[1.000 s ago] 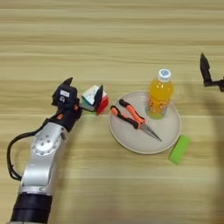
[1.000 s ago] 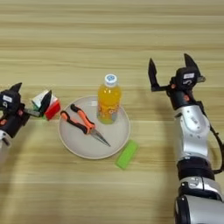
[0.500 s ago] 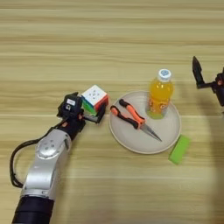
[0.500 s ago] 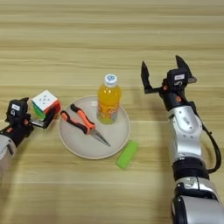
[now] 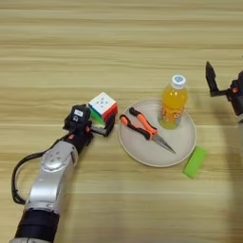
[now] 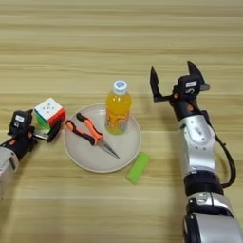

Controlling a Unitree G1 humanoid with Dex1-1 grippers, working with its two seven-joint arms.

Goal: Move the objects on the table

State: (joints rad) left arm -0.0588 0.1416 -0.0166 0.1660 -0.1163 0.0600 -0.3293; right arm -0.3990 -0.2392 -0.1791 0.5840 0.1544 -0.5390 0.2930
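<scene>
At centre left of the frame the puzzle cube (image 5: 103,107) now sits flat on the table (image 5: 118,42), white face up, just left of the plate (image 5: 182,142); a second ago it was partly hidden behind the open left gripper (image 5: 97,127). That gripper's fingers are now spread and lowered around the cube's near side, so the cube looks not yet grasped. At the right, the right gripper (image 6: 175,84) has edged toward the bottle (image 6: 117,107) with fingers wide apart, holding nothing. The bottle and the pliers (image 5: 144,129) rest unmoved on the plate, beside a green block (image 5: 194,162) at lower right.
</scene>
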